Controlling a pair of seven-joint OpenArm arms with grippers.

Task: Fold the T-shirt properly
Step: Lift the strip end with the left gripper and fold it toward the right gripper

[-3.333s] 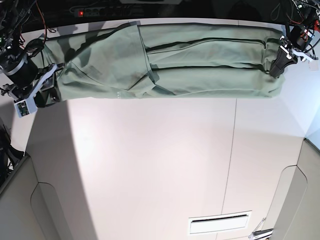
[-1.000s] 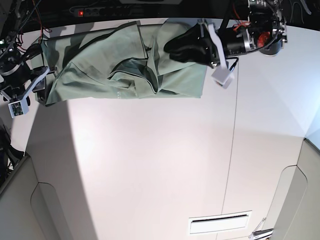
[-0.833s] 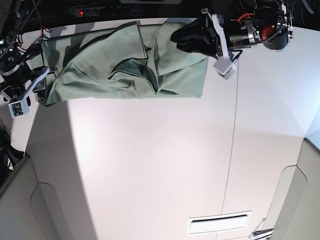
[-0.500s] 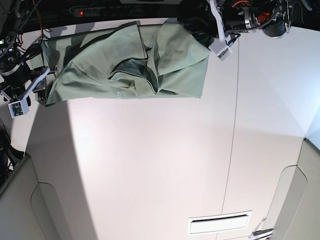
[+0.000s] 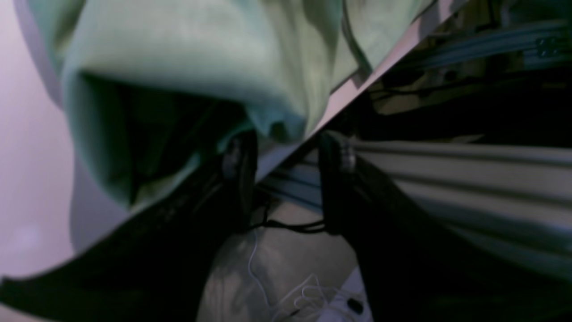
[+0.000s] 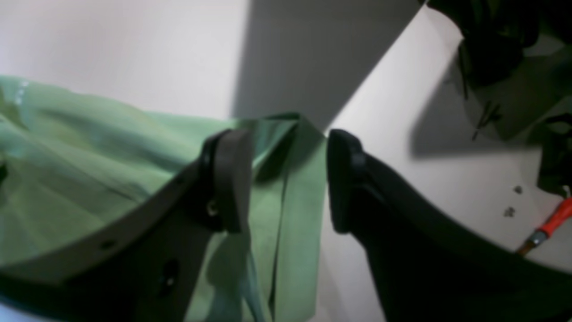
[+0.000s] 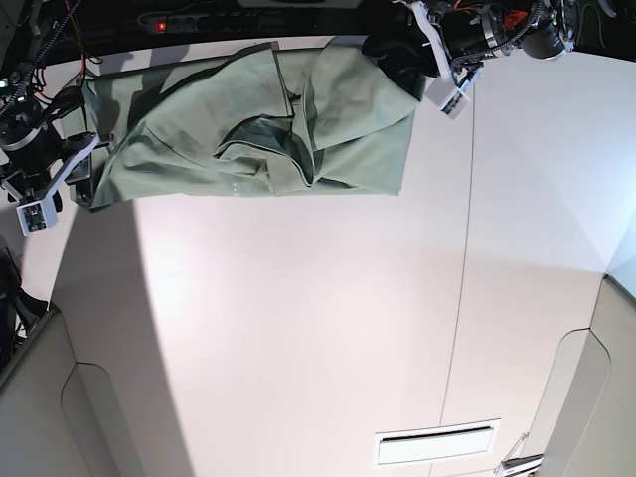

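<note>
Left pincer point(image 5: 286, 179) agape over table edge, right pincer point(image 6: 281, 179) gaping – above T-shirt point(image 7: 248, 129) corner

A white table point(image 7: 318, 328) with a thin seam, a power strip point(image 7: 199, 22) glowing red behind it.

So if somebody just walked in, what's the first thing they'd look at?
Probably the big green T-shirt, lying bunched and partly folded at the far end of the white table. Next, the two robot arms beside it: the right hand is open above one end of the shirt, and the left hand is open by the table's far edge.
</note>
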